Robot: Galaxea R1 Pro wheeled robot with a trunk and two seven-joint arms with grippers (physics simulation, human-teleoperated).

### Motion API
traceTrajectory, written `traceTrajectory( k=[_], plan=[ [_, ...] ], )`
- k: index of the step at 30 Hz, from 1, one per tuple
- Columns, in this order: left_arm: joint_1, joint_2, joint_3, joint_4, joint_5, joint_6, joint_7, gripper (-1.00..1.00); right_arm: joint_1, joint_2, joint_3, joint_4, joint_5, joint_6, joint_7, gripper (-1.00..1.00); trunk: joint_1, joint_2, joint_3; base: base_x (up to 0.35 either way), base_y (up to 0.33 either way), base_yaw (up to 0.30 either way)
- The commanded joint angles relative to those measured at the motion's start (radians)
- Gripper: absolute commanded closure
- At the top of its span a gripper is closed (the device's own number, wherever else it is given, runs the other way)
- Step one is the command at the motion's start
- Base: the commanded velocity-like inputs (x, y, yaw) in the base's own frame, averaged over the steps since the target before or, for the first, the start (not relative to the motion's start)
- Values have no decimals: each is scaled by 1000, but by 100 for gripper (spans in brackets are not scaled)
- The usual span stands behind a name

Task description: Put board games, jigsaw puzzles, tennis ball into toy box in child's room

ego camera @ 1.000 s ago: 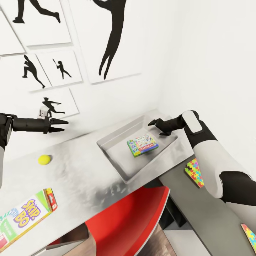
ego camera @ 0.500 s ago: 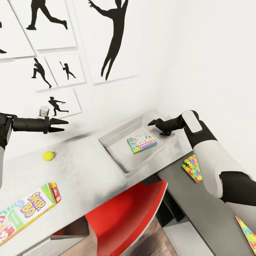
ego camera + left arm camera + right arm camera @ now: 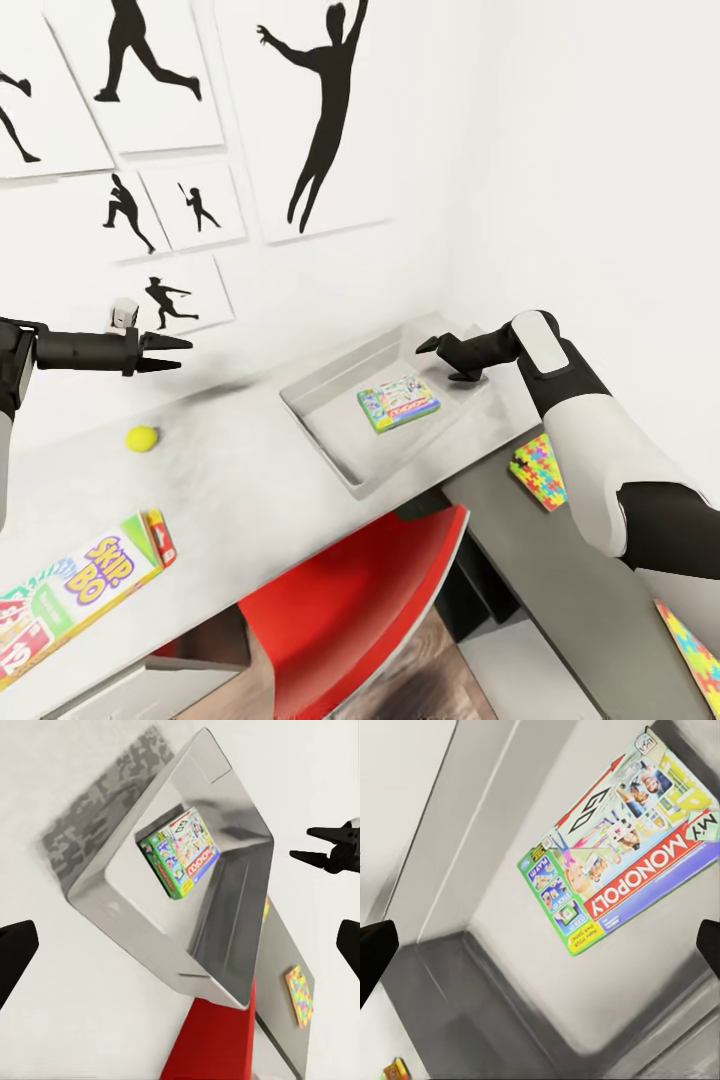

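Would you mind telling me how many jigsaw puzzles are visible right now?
2. One jigsaw puzzle lies on the lower dark side unit, partly behind the right arm; the second jigsaw puzzle lies farther along that unit, cut off by the picture's edge. Others may be hidden.

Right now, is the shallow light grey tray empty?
No. The shallow light grey tray holds one pale green Monopoly game box, lying flat on its floor.

From my head camera the SKIP-BO box [image 3: 75, 600] runs off the frame's left edge, and a jigsaw puzzle [image 3: 692, 650] is cut at the lower right corner. The other jigsaw puzzle [image 3: 538, 470] is partly hidden behind my right arm.
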Motion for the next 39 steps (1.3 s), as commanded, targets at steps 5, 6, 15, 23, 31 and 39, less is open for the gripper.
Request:
traceTrajectory(
  k=[5, 6, 15, 23, 31, 39],
  plan=[
    [-1, -1, 3, 0, -11, 10, -8, -100, -1, -1, 3, -1, -10, 1, -9, -100, 0, -2, 1, -130, 26, 0],
    [-1, -1, 3, 0, -11, 10, -8, -100, -1, -1, 3, -1, -10, 1, -9, -100, 0, -2, 1, -76, 15, 0],
    [-1, -1, 3, 0, -11, 10, -8, -100, -1, -1, 3, -1, -10, 1, -8, -100, 0, -2, 5, -31, 7, -162],
    [-1, -1, 3, 0, -11, 10, -8, -100, -1, -1, 3, -1, -10, 1, -7, -100, 0, -2, 9, -42, 102, -258],
    [-1, -1, 3, 0, -11, 10, -8, -100, 0, 0, 3, -1, -10, 1, -6, -100, 0, -2, 13, -7, 185, -263],
    [-1, -1, 3, 0, -11, 10, -8, -100, 0, 1, 3, -1, -11, 1, -8, -100, 0, -2, 15, -44, 195, -93]
  ],
)
